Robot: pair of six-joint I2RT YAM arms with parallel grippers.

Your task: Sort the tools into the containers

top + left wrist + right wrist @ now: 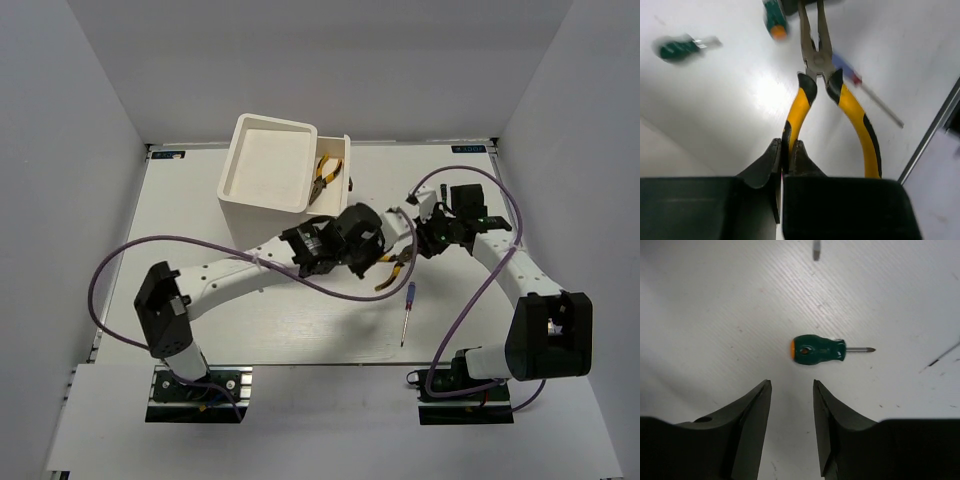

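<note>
My left gripper (pixel 786 143) is shut on one yellow-and-black handle of a pair of pliers (pixel 816 85); the other handle hangs free to the right. From above, the left gripper (pixel 381 258) is at mid-table with the pliers' handle (pixel 394 273) showing under it. Just beyond the pliers' nose lie an orange-green stubby screwdriver (pixel 775 19), a green one (pixel 679 48), blurred, and the blue-handled screwdriver (pixel 847 71). My right gripper (pixel 791 385) stands open, just short of the orange-green stubby screwdriver (pixel 818 350) and not touching it. A second pair of pliers (pixel 326 178) lies in the narrow white bin (pixel 344 150).
The tall white bin (pixel 268 165) stands at the back centre, with the narrow bin against its right side. The blue-handled screwdriver (pixel 406 311) lies near the front, right of centre. Purple cables loop over both arms. The right gripper (pixel 426 228) hovers close beside the left wrist.
</note>
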